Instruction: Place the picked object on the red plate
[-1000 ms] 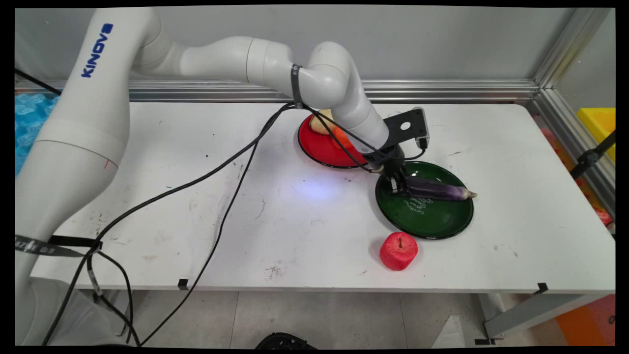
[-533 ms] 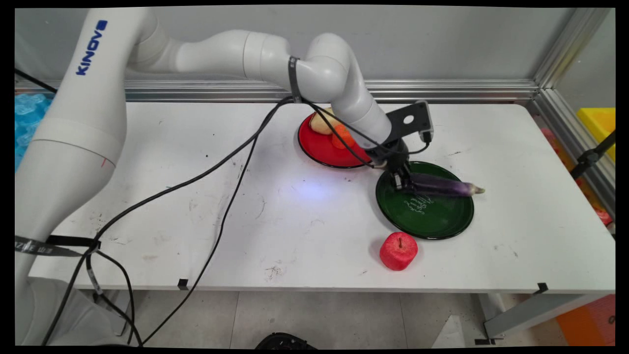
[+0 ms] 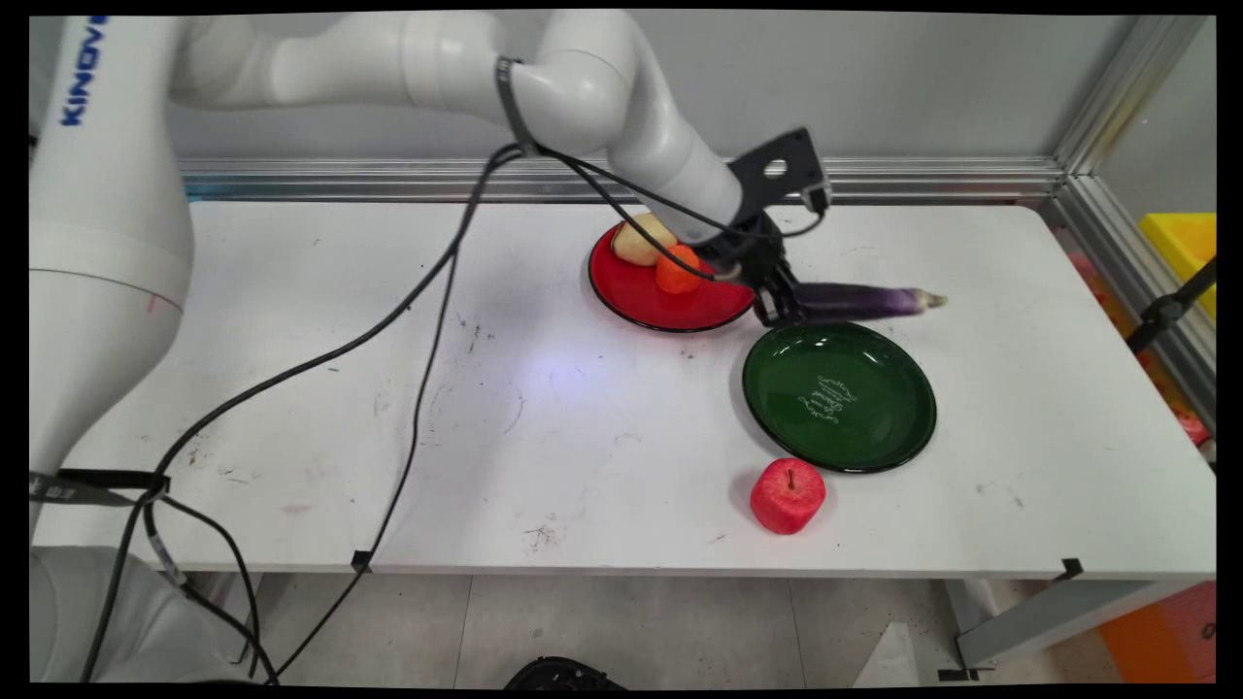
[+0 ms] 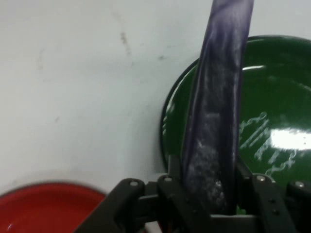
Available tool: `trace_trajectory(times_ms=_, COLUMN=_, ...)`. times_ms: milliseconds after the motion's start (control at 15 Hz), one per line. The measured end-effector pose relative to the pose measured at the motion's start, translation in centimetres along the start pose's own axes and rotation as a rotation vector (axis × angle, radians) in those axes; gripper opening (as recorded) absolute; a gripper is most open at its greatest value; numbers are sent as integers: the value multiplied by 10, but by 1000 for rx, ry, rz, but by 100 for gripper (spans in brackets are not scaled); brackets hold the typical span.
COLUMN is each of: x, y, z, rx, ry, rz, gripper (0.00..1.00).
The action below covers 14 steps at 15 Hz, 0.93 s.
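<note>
My gripper point(image 3: 780, 303) is shut on the thick end of a long purple eggplant point(image 3: 859, 300), which hangs level in the air above the far rim of the dark green plate point(image 3: 874, 442). In the hand view the eggplant point(image 4: 218, 116) runs straight up from between my fingers point(image 4: 176, 171), with the green plate point(image 4: 277, 87) below it to the right. A red plate point(image 3: 641, 296) sits just left of the gripper; it carries a pale yellow fruit point(image 3: 641, 239) and a small orange item point(image 3: 677, 269). The green plate has nothing on it.
A red apple point(image 3: 788, 495) stands on the table in front of the green plate. Black cables point(image 3: 418, 320) hang from the arm across the left half of the table. An aluminium rail point(image 3: 932, 178) runs along the back edge.
The gripper has lifted the eggplant off the green plate and carried it up and toward the far side. The plate now lies bare.
</note>
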Motion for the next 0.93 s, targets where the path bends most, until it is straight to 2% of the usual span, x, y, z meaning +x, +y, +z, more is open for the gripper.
trace_trajectory(times_ms=333, x=-26, y=-7, z=-38, rx=82, ry=-32, rz=-71, gripper=0)
trace_trajectory(times_ms=533, x=-42, y=-11, z=-51, rx=120, ry=-55, rz=-107, gripper=0)
trace_trajectory(times_ms=933, x=-72, y=-19, z=-59, rx=166, ry=-99, rz=-152, gripper=0)
